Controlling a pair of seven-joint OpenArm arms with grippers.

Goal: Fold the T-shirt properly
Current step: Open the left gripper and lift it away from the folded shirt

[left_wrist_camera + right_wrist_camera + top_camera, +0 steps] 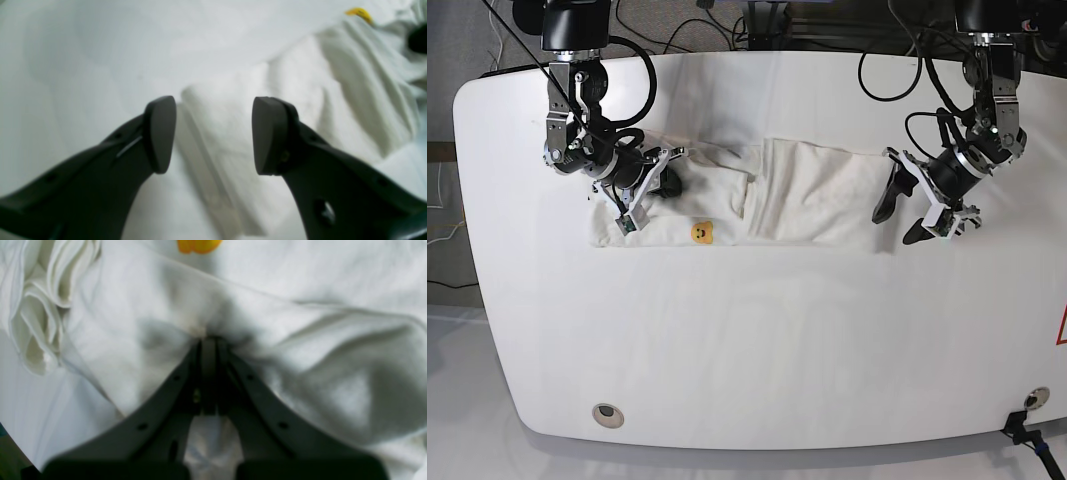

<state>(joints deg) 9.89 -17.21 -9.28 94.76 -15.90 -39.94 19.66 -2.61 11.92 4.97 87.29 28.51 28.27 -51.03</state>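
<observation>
The white T-shirt [807, 190] lies crumpled in a long band across the far half of the white table [757, 340]. A small yellow bit of print [701, 231] shows near its front edge. My right gripper [667, 184] is shut on a bunch of the shirt's fabric at its left end; in the right wrist view the jaws [208, 340] pinch the cloth [300, 280], with the yellow print [198, 245] just beyond. My left gripper [905, 215] is open and empty at the shirt's right end. The left wrist view shows its fingers [213, 133] spread over a folded edge of the shirt [350, 83].
Cables hang over the table's far edge [727, 50]. A round grommet [607, 412] sits near the front left, and a black clamp [1025, 428] at the front right corner. The table's right edge [1059, 250] is close to my left arm.
</observation>
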